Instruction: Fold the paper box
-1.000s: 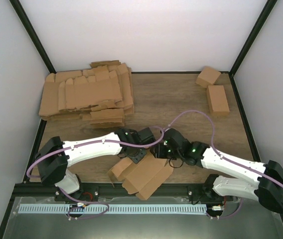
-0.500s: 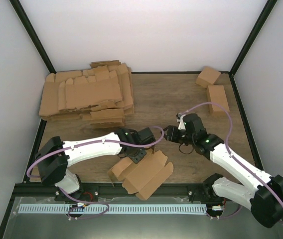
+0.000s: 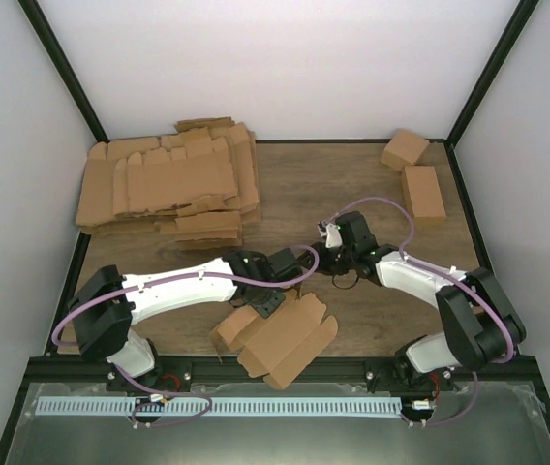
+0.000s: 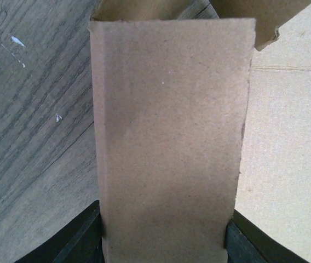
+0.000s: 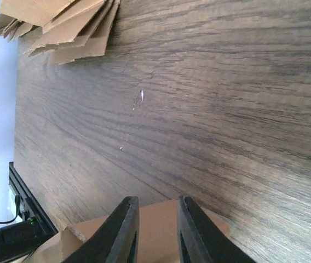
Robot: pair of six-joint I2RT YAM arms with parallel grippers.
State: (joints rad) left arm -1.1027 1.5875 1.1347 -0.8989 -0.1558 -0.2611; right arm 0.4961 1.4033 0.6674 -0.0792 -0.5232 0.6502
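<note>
The paper box (image 3: 285, 339) is a partly folded brown cardboard piece lying near the table's front edge, with flaps sticking up. My left gripper (image 3: 267, 300) is part open around one upright panel (image 4: 169, 137); the panel fills the left wrist view, with a dark finger (image 4: 84, 235) on either side of it. My right gripper (image 3: 325, 244) hovers over bare wood just behind the box, apart from it. Its jaws (image 5: 156, 205) stand narrowly open with nothing between them. A corner of the cardboard (image 5: 207, 224) shows below its fingers.
A big pile of flat cardboard blanks (image 3: 168, 184) lies at the back left, and its edge (image 5: 62, 27) shows in the right wrist view. Two small folded boxes (image 3: 406, 148) (image 3: 422, 192) sit at the back right. Purple cables loop over both arms.
My right gripper has drawn back from the box, moved lower toward the table's middle and narrowed its jaws. The left gripper and the box have stayed put.
</note>
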